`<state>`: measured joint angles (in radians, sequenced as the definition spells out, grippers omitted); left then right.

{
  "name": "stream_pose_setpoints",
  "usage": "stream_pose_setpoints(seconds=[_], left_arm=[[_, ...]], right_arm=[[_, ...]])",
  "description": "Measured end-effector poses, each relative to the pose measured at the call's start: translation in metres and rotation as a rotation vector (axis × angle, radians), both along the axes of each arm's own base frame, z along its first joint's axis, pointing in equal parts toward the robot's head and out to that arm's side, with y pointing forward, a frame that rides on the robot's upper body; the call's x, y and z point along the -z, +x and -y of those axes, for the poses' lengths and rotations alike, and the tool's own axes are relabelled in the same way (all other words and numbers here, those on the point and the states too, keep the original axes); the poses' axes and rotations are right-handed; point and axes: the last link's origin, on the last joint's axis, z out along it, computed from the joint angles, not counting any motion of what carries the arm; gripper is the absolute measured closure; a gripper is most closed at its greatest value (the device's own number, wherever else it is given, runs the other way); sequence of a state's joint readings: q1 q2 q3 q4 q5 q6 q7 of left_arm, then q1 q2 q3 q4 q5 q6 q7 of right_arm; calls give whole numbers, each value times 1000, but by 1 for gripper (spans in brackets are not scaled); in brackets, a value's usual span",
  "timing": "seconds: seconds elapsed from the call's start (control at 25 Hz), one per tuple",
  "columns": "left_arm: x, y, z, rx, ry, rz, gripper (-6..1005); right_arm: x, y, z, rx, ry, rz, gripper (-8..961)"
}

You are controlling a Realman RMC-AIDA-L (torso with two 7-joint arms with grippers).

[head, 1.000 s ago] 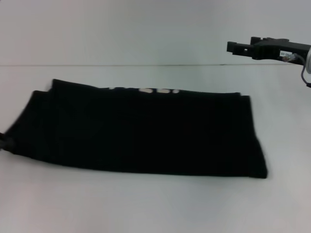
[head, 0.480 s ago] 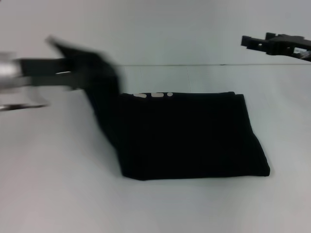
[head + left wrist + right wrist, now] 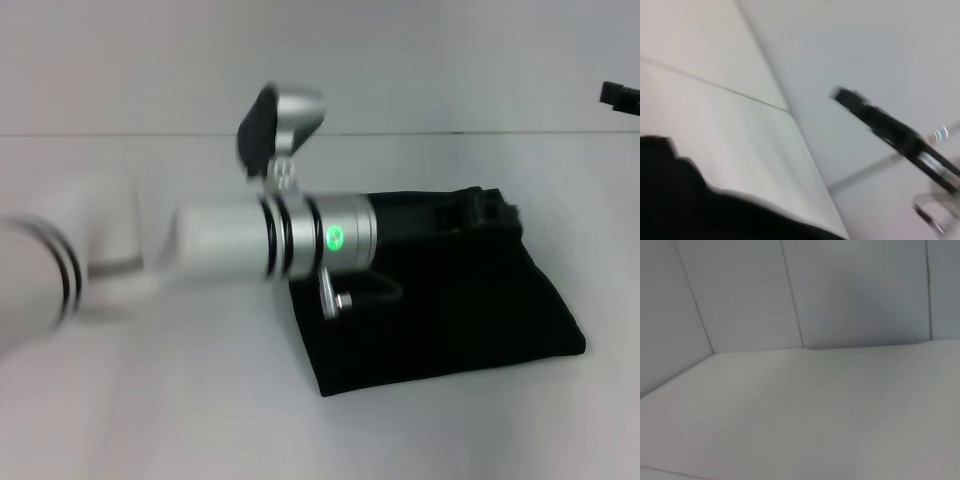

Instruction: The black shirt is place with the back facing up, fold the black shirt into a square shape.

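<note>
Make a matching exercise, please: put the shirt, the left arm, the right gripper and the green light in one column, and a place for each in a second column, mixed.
1. shirt
2. left arm
3. right gripper
4. green light

a. on the arm's silver wrist
b. at the far right edge, above the table
c. folded on the table
d. reaching across over the shirt

Pairs: 1-c, 2-d, 3-b, 4-a
</note>
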<state>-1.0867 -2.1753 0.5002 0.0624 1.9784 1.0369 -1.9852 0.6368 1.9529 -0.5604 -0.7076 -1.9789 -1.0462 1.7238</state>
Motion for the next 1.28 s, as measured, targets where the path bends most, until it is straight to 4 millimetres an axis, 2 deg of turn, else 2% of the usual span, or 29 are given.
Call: stream_pose_setpoints(seconds=[0.12,0.2,0.28,0.32,0.44,0.52,0.56,0.6,0.8,0.96,1.16,1.28], left_arm=[[19,-19,19,-84,118,64,858],[20,-25,30,-91,173,123,852],[15,-27,41,-73,209,204,810],[6,-29,53,-37,228,291,788],[-4,-32,61,-5,248,359,725],[-18,-43,64,8,282,398,683],[-29,-59,62,-11,314,395,661],[-29,-59,62,-11,314,395,640],[-55,-96,46,-69,363,295,478],[-70,-112,28,-84,366,164,305],[-79,-130,-4,-161,350,-75,76],[-83,-132,-18,-168,349,-181,76]], right_arm=[[-5,3,2,-2,0,18,25],[-7,6,2,1,-6,32,25],[-6,7,3,10,-29,44,25],[-4,7,4,19,-55,43,25],[-2,7,5,35,-87,33,26],[-1,6,6,54,-123,19,26],[1,5,7,68,-149,4,26],[2,4,7,81,-167,-6,26],[11,-6,9,131,-277,-54,26],[18,-13,10,143,-326,-95,27],[25,-16,10,153,-338,-128,27],[30,-17,9,157,-333,-137,27]])
